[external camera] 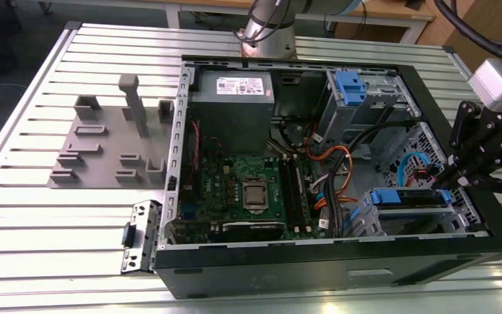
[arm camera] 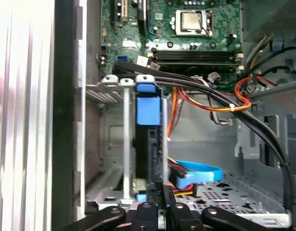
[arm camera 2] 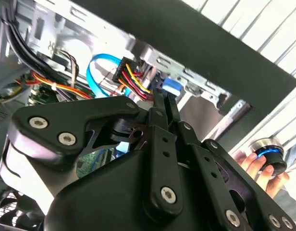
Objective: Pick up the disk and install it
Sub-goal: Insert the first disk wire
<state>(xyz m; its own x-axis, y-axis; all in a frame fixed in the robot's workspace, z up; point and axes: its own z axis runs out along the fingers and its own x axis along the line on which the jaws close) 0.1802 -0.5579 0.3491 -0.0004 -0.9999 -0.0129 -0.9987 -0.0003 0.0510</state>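
The claw [external camera: 453,175] is hanging over the drive cage [external camera: 408,219] at the case's corner on the exterior view's right; its fingers are drawn narrow, nearly together, and they are pinching or pressing the end of the disk [arm camera: 149,144] straight ahead of them, though whether they are actually clamping it I cannot tell; in the second wrist view the fingertips [arm camera 2: 163,101] are reaching down toward the blue carrier tab [arm camera 2: 170,86] beside the bundle of power wires [arm camera 2: 133,79].

The disk is sitting edge-on in the cage, directly beyond the claw's tips, with its blue rails [arm camera: 148,103] showing between the cage's silver uprights [arm camera: 126,144]; it looks mostly slid home already, so I judge the work to be at the seating stage.

To do this well, the push is best kept along the rails, square to the cage, so neither rail is binding; the blue data cable [arm camera: 196,173] and the orange-and-red wires lying just beside the claw are worth keeping clear of the fingers.

The disk's long axis is running away from the claw toward the motherboard [arm camera: 186,29], its thin edge facing the camera.

A person's hand [arm camera 2: 256,168] is resting outside the case on a control knob [arm camera 2: 267,153].
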